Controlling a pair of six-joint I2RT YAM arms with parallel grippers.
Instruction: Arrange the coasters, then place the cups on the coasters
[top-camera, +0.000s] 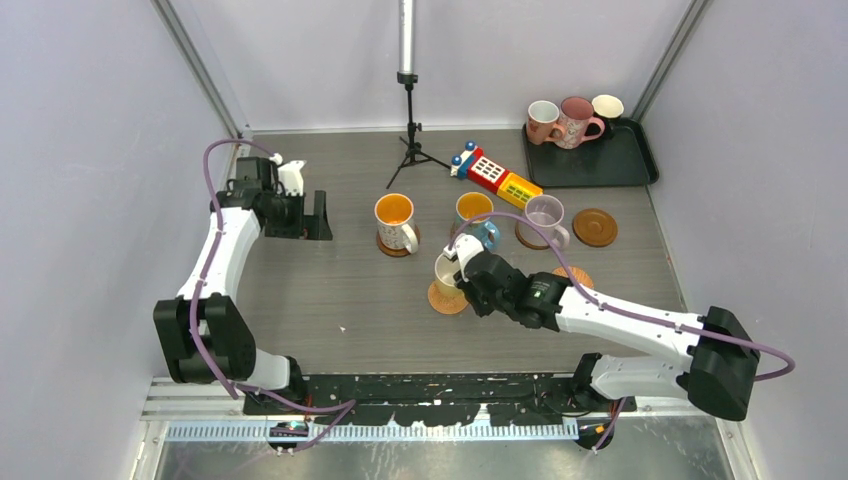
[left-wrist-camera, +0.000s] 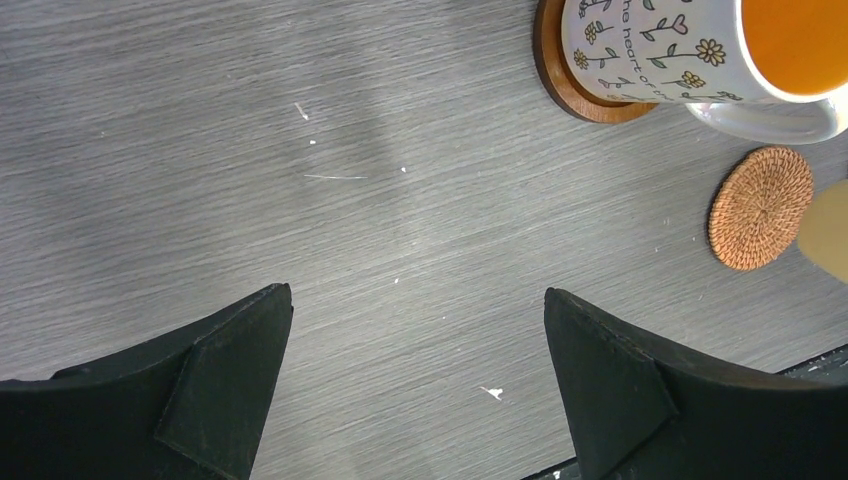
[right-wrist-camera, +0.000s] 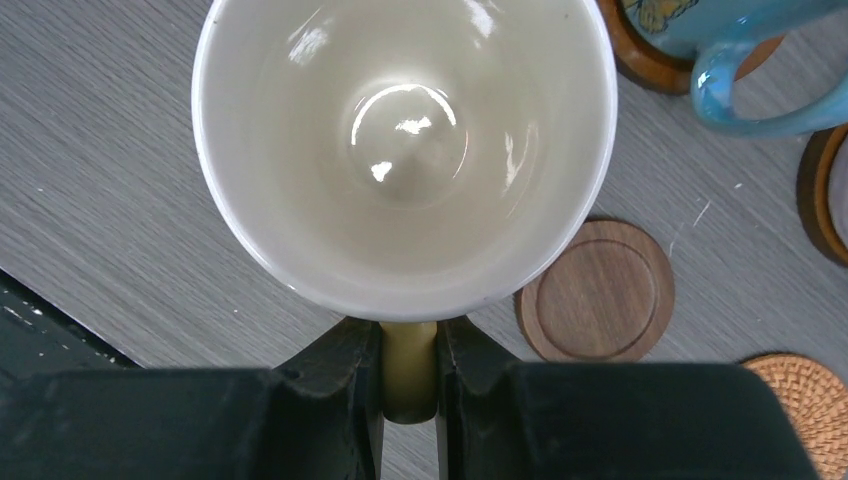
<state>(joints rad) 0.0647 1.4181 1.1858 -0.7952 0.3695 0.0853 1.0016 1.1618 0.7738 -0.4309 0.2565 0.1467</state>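
One hand (right-wrist-camera: 409, 352), R, low, clamps cup (right-wrist-camera: 405, 150) handle.

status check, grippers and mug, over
Left gripper open, idle over table. Right gripper shut on yellow mug handle, mug over woven coaster. Blue mug close by, not touching.

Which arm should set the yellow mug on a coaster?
Right: the right gripper holds the mug by its handle, near a woven coaster; the left gripper is open and far off.

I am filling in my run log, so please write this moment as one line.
right pincer: shut on yellow cup handle | cup: by woven coaster, seating unclear | left pincer: open, empty
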